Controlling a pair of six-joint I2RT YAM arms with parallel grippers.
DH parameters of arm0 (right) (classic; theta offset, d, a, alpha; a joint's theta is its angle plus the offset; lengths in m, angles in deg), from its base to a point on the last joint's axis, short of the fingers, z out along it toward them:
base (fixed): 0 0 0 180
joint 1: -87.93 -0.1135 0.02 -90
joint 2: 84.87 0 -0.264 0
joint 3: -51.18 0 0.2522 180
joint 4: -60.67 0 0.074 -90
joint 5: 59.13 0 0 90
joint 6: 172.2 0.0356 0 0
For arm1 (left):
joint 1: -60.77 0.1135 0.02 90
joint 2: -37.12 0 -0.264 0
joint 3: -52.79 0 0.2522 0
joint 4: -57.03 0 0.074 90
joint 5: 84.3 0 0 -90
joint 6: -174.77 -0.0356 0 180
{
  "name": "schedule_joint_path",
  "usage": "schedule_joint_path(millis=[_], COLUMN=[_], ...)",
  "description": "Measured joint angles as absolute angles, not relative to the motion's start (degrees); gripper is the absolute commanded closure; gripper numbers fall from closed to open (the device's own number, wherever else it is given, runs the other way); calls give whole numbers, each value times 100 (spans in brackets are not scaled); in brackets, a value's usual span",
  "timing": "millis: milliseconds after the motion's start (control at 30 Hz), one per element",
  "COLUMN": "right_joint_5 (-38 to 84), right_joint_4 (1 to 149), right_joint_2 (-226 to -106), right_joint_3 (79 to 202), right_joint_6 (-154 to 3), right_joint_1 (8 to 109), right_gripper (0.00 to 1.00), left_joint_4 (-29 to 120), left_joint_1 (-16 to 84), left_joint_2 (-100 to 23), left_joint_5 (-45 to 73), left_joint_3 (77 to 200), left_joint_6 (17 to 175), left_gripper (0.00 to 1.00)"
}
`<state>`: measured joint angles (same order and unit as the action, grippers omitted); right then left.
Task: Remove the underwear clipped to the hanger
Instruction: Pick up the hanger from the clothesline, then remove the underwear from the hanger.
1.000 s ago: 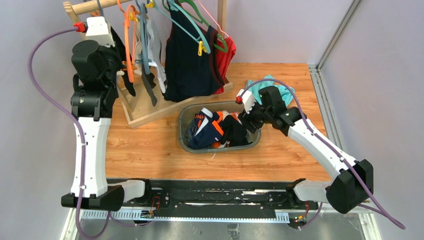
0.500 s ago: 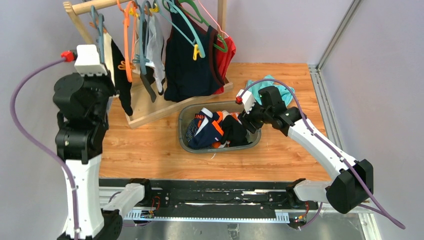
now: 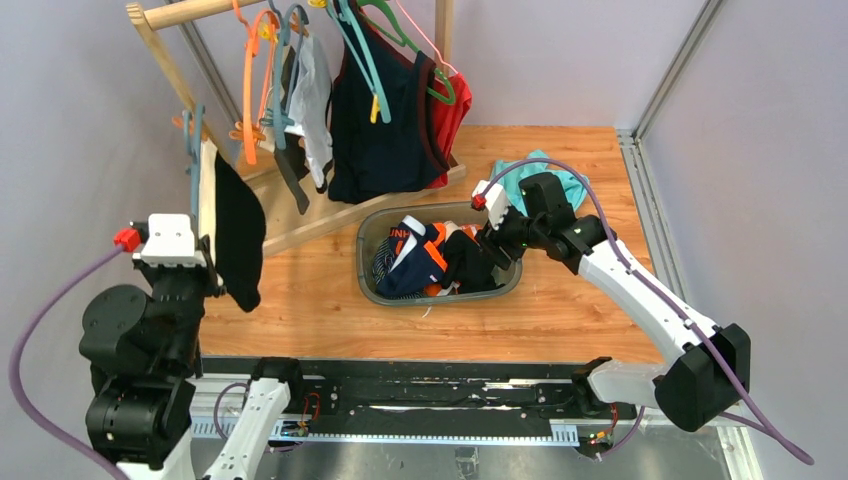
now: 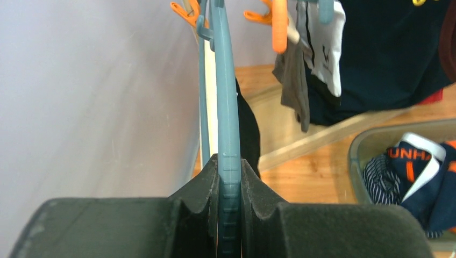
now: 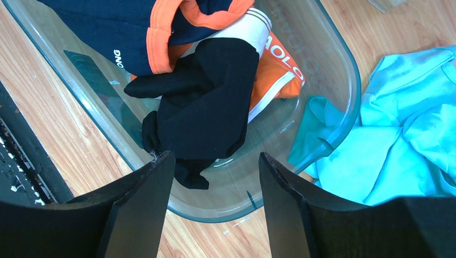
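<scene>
Off the wooden rack (image 3: 160, 15), the teal hanger (image 3: 193, 150) with the black briefs (image 3: 238, 235) has swung to the tabletop's near-left edge, left gripper (image 4: 228, 172) clamped on it. Right gripper (image 5: 215, 158) hangs open over the clear tub (image 5: 344, 59); next it likely must cross and tug them free

White link shells are being paired with chunky black joint housings on both the left arm (image 3: 140, 335) and the right arm (image 3: 640, 290). A purple cable (image 3: 68, 277) is being run off each wrist, plugged in through a red connector (image 3: 127, 238) on a small white camera box (image 3: 170, 240). The fingers (image 5: 142, 209) are being shown as matte black wedges, and tiny dark screw dots are being scattered along the right arm's white shell.
</scene>
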<state>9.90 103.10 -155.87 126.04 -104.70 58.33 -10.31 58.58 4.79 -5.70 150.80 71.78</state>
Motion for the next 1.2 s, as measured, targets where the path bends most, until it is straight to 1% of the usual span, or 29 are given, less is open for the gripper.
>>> schedule_joint_path(millis=[133, 333, 500, 767, 900, 1033, 1200], right_joint_5=[986, 986, 990, 988, 922, 787, 553], right_joint_4=[10327, 10349, 10377, 10465, 10548, 10637, 10933], right_joint_2=[-15589, -15589, -15604, -15764, -15771, -15771, -15771], right_joint_3=[12604, 12604, 12604, 12604, 12617, 12720, 13358], right_joint_6=[-10474, -10509, -10551, -10612, -10608, -10527, -10429], right_joint_1=[5831, 5831, 5831, 5741, 5634, 5606, 5608], right_gripper=[40, 40, 40, 40, 40, 40, 40], left_joint_4=[-1446, -2165, -2884, -3724, -3851, -3899, -3916], left_joint_1=[5888, 6164, 6492, 6522, 6520, 6520, 6522], left_joint_2=[841, 1276, 1504, 1611, 1289, 562, -446], left_joint_5=[-404, 140, 1039, 2833, 3683, 4450, 5255], left_joint_3=[14931, 14765, 14781, 14787, 14807, 14853, 15463], left_joint_6=[6983, 6785, 6581, 5976, 5626, 5165, 4822], left_gripper=[100, 100, 100, 100, 100, 100, 100])
